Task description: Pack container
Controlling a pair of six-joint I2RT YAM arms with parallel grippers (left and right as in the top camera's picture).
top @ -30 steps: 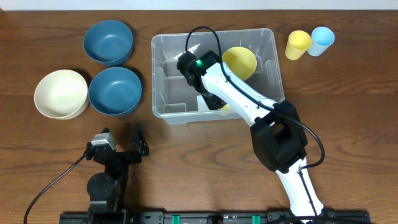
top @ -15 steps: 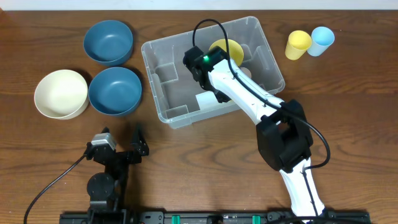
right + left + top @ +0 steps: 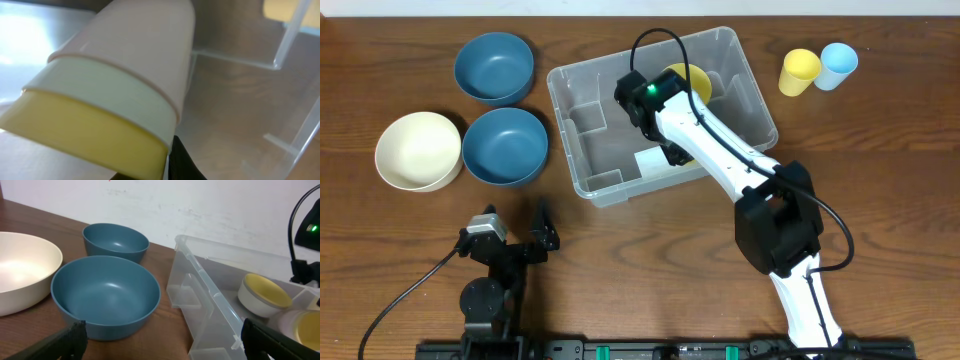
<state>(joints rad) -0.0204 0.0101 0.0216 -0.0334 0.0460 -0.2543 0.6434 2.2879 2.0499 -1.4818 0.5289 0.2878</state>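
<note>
A: Where's the container [image 3: 582,150]?
B: Mid-table, skewed. Packed bowl [image 3: 695,85] inside it, by the back wall.
A: Left of it?
B: Three. Back bowl [image 3: 495,67], front bowl [image 3: 505,145] just before it, outer bowl [image 3: 418,150] against the front bowl's left side.
A: Right?
B: Inner cup [image 3: 799,72] and outer cup [image 3: 838,65], side by side, off the container's back right corner.

Robotics lab bench, by the look of it. Wood-grain desk [image 3: 880,150] set against a bare white wall [image 3: 225,210]. Two robot arms stand at the near edge: left arm [image 3: 485,300] and right arm [image 3: 710,150], which has a green status light [image 3: 646,94] lit. Black mounting rail [image 3: 620,350] runs along the front. A loose cable [image 3: 405,295] trails over the desk. Plain tableware is spread out: blue bowl [image 3: 494,67], second blue bowl [image 3: 505,145], cream bowl [image 3: 418,150], yellow cup [image 3: 799,71], pale blue cup [image 3: 838,64] and a clear container [image 3: 565,130].
</note>
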